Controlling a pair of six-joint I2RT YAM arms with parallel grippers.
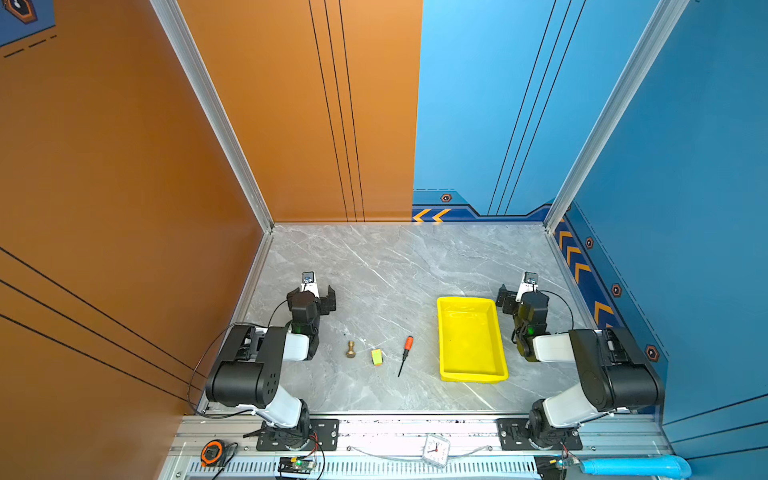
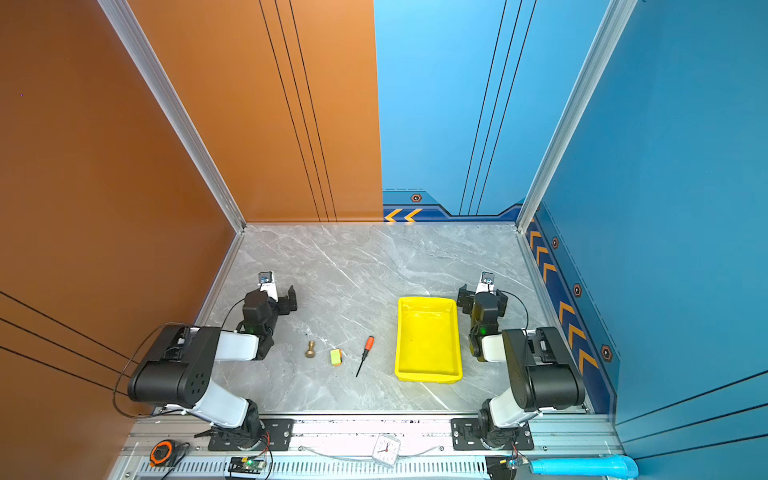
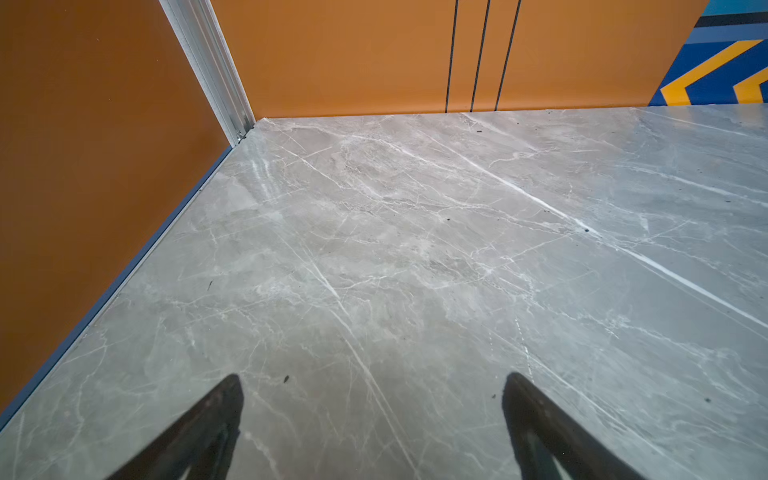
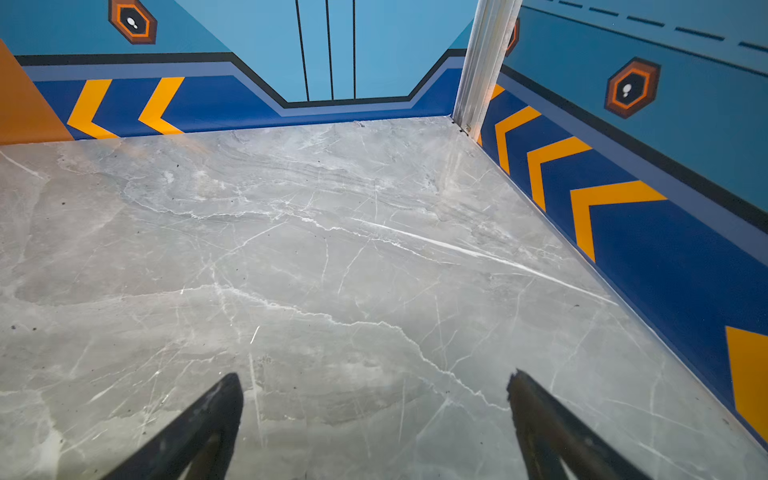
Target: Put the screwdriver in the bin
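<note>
Lying flat, slim screwdriver [image 1: 404, 355], orange-red handle, thin black shaft

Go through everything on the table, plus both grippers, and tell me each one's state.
Bin: upright, empty.
Screwdriver: lying on the table, outside the tray.
Brass knob: loose on the table.
Small block: loose on the table.
Left gripper: fingers open, empty.
Right gripper: fingers open, empty.

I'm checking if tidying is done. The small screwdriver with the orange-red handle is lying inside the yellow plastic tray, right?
No. The small screwdriver with the orange-red handle is lying on the grey marble table, beside the shallow yellow plastic tray, not inside it. Both top views show this.
</note>
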